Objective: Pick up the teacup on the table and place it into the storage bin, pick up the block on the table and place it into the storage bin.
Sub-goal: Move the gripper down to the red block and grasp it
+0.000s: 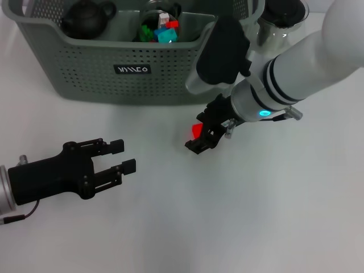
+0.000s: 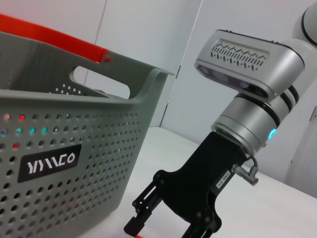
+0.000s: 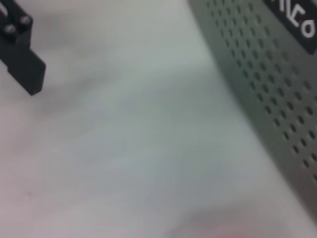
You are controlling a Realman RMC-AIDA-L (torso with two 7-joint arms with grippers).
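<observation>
I judge I'm on the block step: my right gripper (image 1: pixel 200 138) is closed on the red block (image 1: pixel 197 129) just before the storage bin (image 1: pixel 91 74) at the table's (image 1: pixel 239 216) far edge; next, lift over its rim, left gripper (image 1: pixel 124 157) idling open.

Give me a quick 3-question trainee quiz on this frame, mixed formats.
1. True or false: the left claw is shut on a block.
2. Which claw is at the red block? A) left B) right C) neither
3. Fill in: the dark teapot sits inside the ______.

Key:
1. False. It is open and empty, low over the table.
2. B. The right claw is down at the block, in front of the storage bin.
3. storage bin.
</observation>
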